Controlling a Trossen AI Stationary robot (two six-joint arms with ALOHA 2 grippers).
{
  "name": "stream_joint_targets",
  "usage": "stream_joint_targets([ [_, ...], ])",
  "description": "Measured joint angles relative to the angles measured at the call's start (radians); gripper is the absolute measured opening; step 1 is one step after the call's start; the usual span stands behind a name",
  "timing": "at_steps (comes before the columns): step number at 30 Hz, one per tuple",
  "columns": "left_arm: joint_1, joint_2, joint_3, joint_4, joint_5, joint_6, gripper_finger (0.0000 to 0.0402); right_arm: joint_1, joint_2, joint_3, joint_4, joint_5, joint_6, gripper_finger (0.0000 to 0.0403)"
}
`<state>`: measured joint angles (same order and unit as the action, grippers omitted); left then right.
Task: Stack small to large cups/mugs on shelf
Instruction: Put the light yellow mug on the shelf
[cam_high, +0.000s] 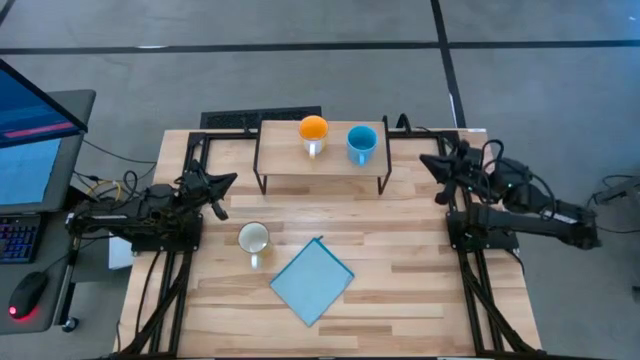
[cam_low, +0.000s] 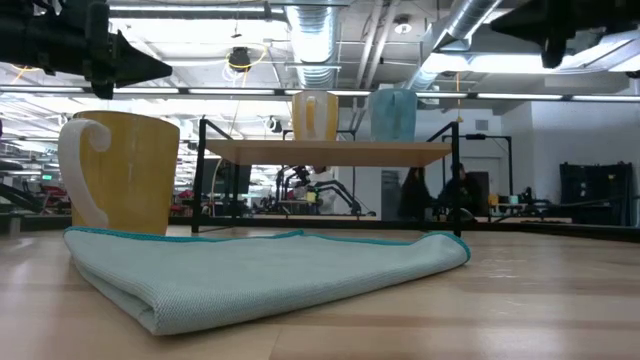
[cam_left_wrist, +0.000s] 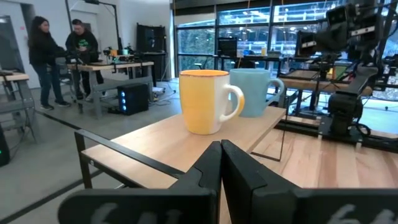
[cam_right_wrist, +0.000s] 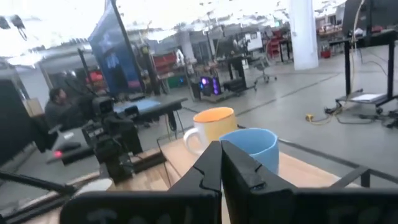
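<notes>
The left gripper (cam_high: 222, 186) hung above the left side of the table (cam_high: 420, 290) with its jaws pressed fully together and nothing between them, as the left wrist view showed (cam_left_wrist: 220, 163). Ahead of those jaws stood the shelf (cam_high: 285, 158), its light wood top carrying the orange mug (cam_high: 313, 130) with the white handle and, just beside it, the light blue mug (cam_high: 361, 142); the two stood upright and close, not stacked. Near the left jaws, on the table itself and in front of the shelf, sat the cream mug (cam_high: 253, 238), upright, with the folded light blue cloth (cam_high: 313, 281) lying just beside it. The right gripper (cam_high: 437, 163) was held above the right side of the table, its jaws likewise closed and empty in the right wrist view (cam_right_wrist: 220, 163), pointed toward the shelf's right end, where the blue mug stood nearer to them than the orange one. Both arms were well apart from all three mugs.
</notes>
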<state>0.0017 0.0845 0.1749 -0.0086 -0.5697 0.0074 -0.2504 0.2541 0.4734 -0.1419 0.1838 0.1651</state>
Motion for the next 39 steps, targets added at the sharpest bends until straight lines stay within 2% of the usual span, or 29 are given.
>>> stream_joint_targets([
  [5,0.0,0.0,0.0,0.0,0.0,0.0,0.0,0.0,-0.093,-0.092,0.061,0.0,0.003,0.0026],
  [17,0.0,0.0,0.0,-0.002,0.0,0.034,0.0,0.0,-0.255,-0.237,0.085,0.0,0.01,0.0023],
  [28,0.0,0.0,0.0,-0.054,-0.007,0.054,0.0,0.0,-0.253,-0.31,0.136,-0.002,0.023,0.0028],
  [39,0.0,0.0,0.0,-0.064,-0.015,0.032,0.0,0.044,-0.252,-0.314,0.045,-0.068,0.071,0.0027],
])
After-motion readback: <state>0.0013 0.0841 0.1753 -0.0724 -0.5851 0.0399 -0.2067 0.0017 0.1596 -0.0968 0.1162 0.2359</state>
